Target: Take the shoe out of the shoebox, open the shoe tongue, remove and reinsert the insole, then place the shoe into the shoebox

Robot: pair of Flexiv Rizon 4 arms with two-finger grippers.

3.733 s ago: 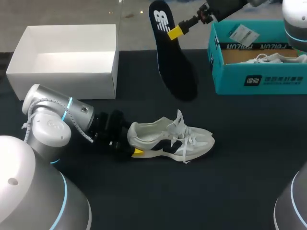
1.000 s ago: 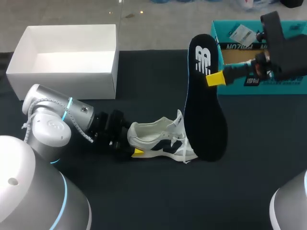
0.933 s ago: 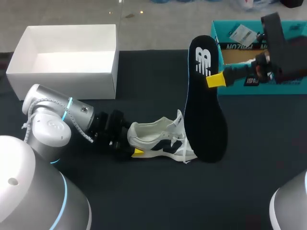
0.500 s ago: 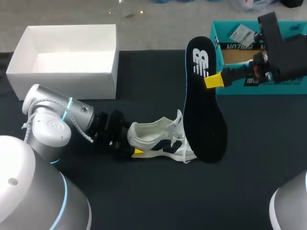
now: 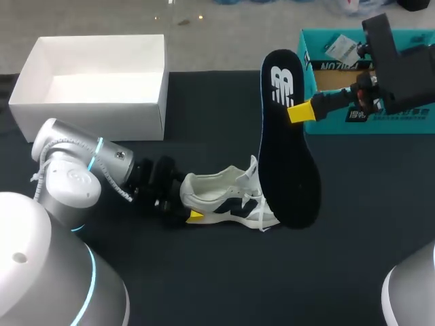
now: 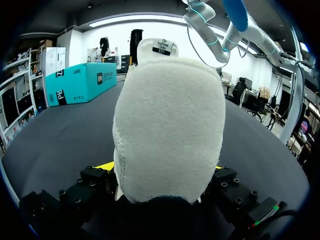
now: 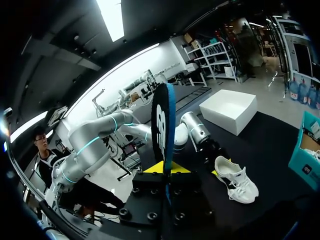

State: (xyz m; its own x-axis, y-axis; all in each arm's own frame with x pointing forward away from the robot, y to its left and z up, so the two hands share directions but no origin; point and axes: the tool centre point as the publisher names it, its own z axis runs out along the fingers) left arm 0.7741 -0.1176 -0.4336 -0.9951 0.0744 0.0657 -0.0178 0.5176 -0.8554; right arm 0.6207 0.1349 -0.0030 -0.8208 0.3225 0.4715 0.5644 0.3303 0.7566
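Black insole (image 5: 289, 156) hangs pinched in right hand (image 5: 299, 111) near shoe (image 5: 217, 197).

White box (image 5: 92, 117): open-topped, rectangular, stands at the far left of the table, one long wall facing the near side. White inner walls and floor in view, outer walls plain. Rests on the black table cover (image 5: 224, 278), which is matte, dark and runs left to right.

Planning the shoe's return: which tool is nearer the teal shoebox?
Right. The right tool holds the insole just in front of the teal shoebox; the left tool grips the shoe at its heel, farther away.
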